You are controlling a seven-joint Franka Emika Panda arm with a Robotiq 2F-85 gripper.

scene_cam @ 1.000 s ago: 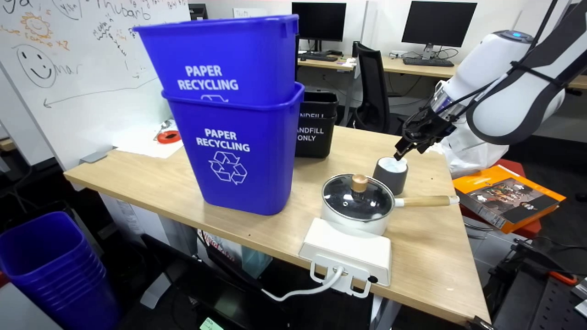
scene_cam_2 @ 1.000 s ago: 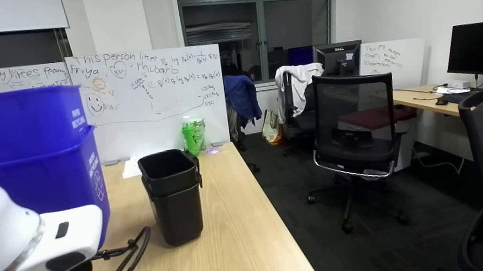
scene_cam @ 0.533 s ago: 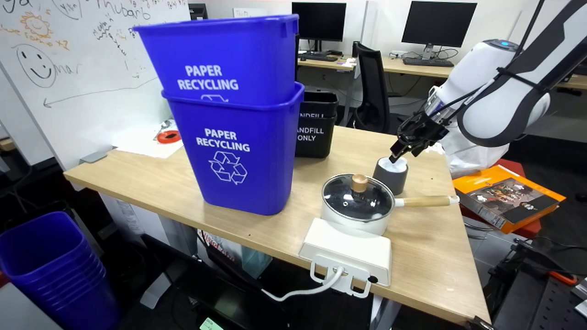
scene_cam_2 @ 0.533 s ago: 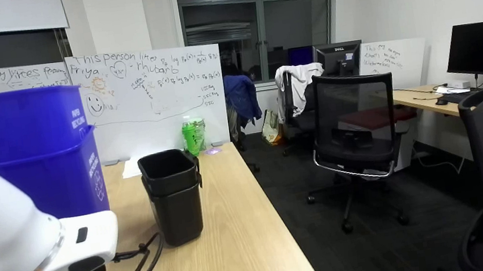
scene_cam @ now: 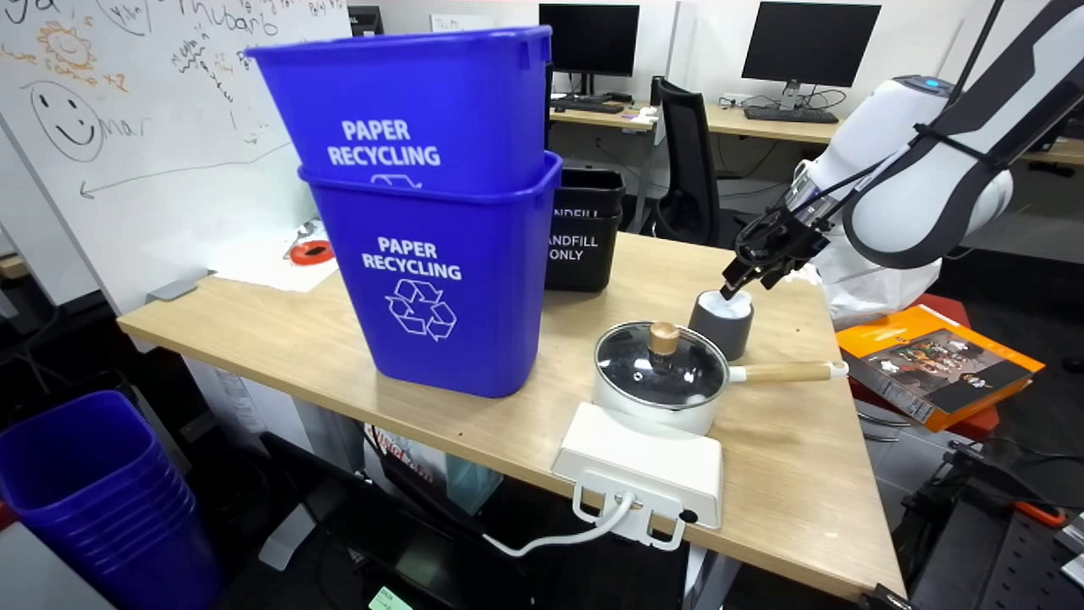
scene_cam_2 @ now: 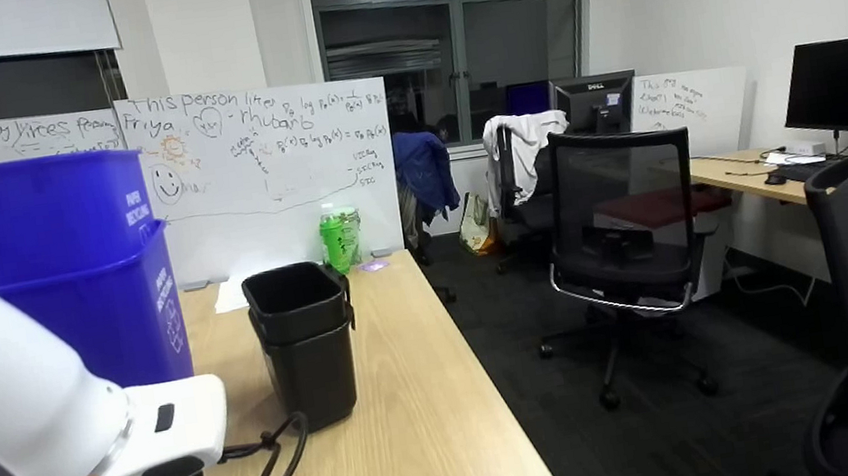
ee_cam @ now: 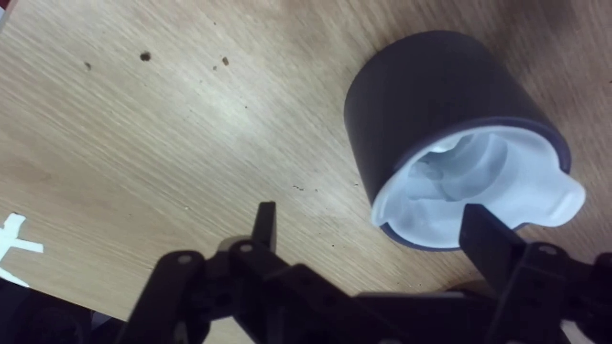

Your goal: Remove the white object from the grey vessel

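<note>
In an exterior view, two nested blue bins (scene_cam: 423, 212) stand on the table (scene_cam: 271, 330), followed by black bins (scene_cam: 583, 250) and a lidded saucepan (scene_cam: 662, 383). Next, just behind, is the grey vessel (scene_cam: 720, 333) — upright, the white object (ee_cam: 538, 196) inside, its tab over the rim. The gripper (ee_cam: 370, 227) is spread wide, one finger at the vessel's mouth — contact undetermined.

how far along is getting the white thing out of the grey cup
Done: the gripper is at the grey vessel. In hand: lining up, probably, as its jaws stand apart with nothing gripped. Left: grasping and lifting out the white object, which sits inside the vessel.
</note>
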